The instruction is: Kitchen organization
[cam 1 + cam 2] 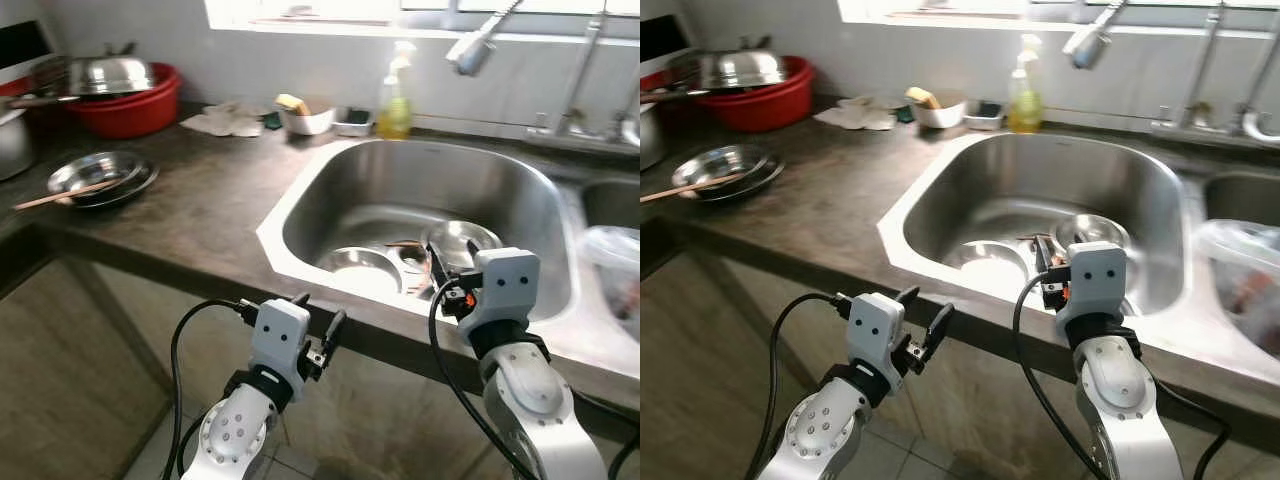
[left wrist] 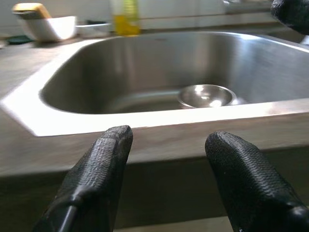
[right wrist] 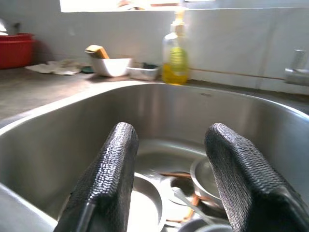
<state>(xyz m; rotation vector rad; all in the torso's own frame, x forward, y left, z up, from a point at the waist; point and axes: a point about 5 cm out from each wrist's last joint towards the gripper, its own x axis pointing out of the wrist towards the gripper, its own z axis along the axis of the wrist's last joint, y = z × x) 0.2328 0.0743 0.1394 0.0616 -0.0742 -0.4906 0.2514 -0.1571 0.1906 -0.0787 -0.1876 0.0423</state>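
Observation:
A steel sink (image 1: 300,255) is set in the dark counter straight ahead. In it lie two steel bowls (image 1: 362,266) (image 1: 462,238) with some utensils (image 3: 186,198) between them. My right gripper (image 1: 450,256) hovers open over the sink's front part, above the bowls, and its fingers (image 3: 108,179) hold nothing. My left gripper (image 1: 320,312) is open below and in front of the counter's front edge, pointing at the sink. The farther bowl (image 2: 206,95) shows past the sink's rim (image 2: 145,118).
A yellow soap bottle (image 1: 395,104), a white bowl with a sponge (image 1: 305,117) and a cloth (image 1: 225,120) stand behind the sink. A red basin with a steel lid (image 1: 125,95) and steel plates (image 1: 100,178) sit at the left. A plastic container (image 1: 615,262) is at the right.

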